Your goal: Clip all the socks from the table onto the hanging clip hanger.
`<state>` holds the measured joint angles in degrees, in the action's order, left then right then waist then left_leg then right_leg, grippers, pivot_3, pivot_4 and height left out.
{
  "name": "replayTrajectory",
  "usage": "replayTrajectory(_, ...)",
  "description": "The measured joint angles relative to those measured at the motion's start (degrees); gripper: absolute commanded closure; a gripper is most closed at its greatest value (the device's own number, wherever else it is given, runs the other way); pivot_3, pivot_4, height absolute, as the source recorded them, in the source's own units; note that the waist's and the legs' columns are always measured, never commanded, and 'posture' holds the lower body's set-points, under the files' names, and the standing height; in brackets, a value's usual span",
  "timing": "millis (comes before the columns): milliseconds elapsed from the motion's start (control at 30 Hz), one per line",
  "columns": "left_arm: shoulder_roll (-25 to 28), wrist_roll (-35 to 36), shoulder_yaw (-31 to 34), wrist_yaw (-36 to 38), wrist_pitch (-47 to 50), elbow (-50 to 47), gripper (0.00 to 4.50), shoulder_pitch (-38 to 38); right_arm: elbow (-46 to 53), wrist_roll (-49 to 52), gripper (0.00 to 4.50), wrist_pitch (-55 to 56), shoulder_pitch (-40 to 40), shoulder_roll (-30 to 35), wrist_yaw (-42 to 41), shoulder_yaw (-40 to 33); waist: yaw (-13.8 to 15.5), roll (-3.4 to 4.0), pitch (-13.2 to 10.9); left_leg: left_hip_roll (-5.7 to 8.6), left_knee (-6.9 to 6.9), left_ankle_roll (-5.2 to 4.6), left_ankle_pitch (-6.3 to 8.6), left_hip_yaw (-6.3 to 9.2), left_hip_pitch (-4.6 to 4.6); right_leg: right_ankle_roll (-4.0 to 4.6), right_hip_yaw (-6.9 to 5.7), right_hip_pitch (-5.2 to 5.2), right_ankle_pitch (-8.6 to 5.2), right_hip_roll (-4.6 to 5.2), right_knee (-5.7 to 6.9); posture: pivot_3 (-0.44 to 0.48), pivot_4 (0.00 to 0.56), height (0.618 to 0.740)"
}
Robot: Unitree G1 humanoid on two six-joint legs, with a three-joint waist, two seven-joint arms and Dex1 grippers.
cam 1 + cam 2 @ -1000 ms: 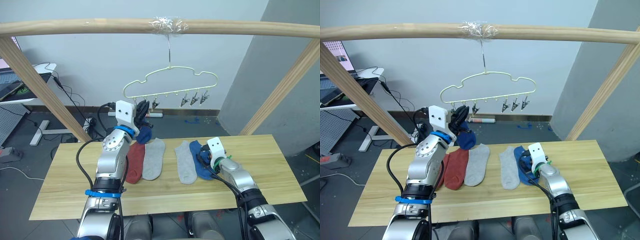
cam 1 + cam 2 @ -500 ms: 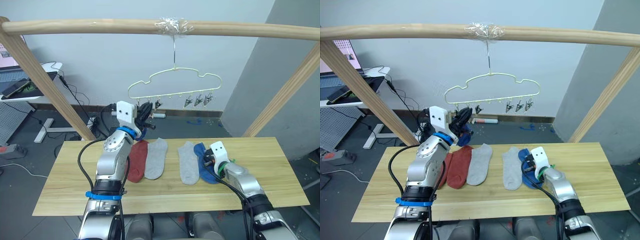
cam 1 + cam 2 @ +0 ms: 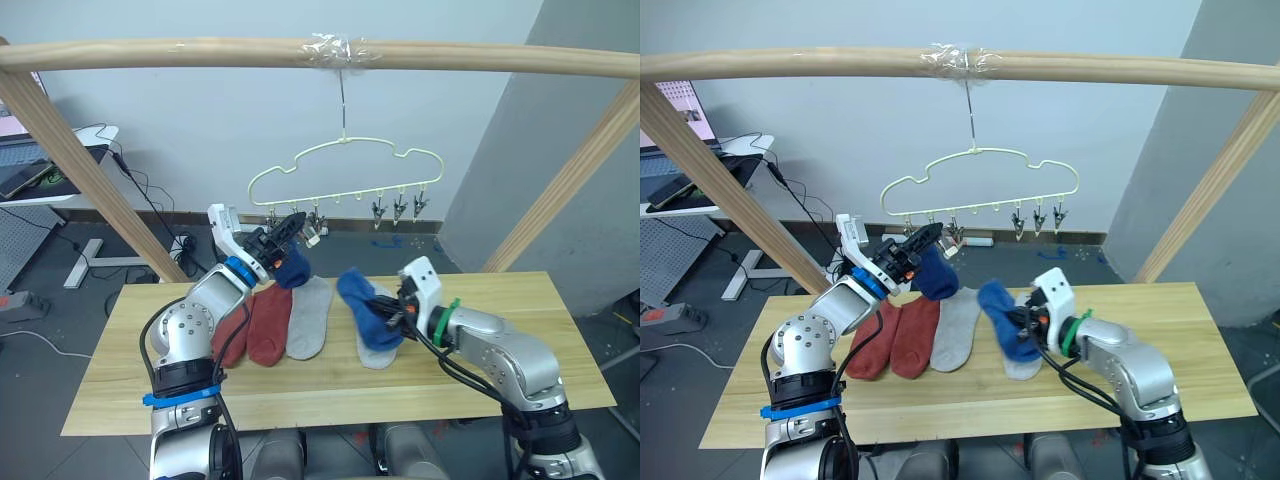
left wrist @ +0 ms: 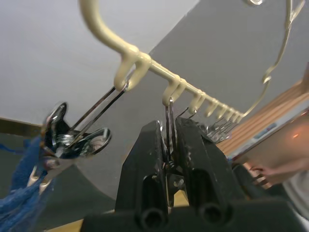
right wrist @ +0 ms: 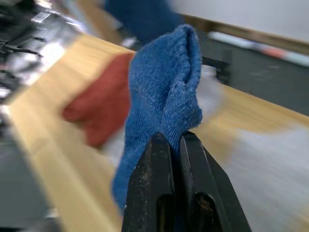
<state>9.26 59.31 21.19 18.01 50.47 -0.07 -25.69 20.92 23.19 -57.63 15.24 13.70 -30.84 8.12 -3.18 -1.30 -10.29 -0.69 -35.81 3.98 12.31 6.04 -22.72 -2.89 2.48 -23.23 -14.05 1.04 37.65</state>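
Over table, both grippers raised.

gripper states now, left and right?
Left gripper: shut on a clip of the hanger.
Right gripper: shut on a blue sock, lifted off the table.

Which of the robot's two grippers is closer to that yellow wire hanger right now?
The left. The left gripper is up at the clip hanger, its fingers pinching one of the metal clips. The right gripper is lower, over the table, holding a blue sock.
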Motion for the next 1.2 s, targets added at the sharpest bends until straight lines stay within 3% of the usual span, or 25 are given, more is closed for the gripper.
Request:
replayTrajectory(333, 0.0, 3.5, -0.2, -2.8, 2.0, -2.0, 4.39, 0.5, -1.0, 4.1, 4.48, -3.8, 5.5, -6.7, 4.2, -0.8, 0.4, 0.01, 0.0, 0.01, 0.03, 0.0, 0.0, 0.02, -0.09, 0.01, -0.03, -0.07, 0.0, 0.02, -0.05, 0.037, 0.13, 0.74)
replayTrajectory(1200, 1.9, 6.3, -0.1, -3.6, 2.7, -2.9, 4.39, 1.3, 1.9, 18.6, 4.48, -13.7, 6.3, -8.3, 10.6, -11.6, 0.7, 0.02, 0.0, 0.01, 0.06, 0.0, 0.0, 0.02, -0.11, 0.05, -0.03, -0.09, -0.02, 0.02, -0.1, 0.031, 0.136, 0.74)
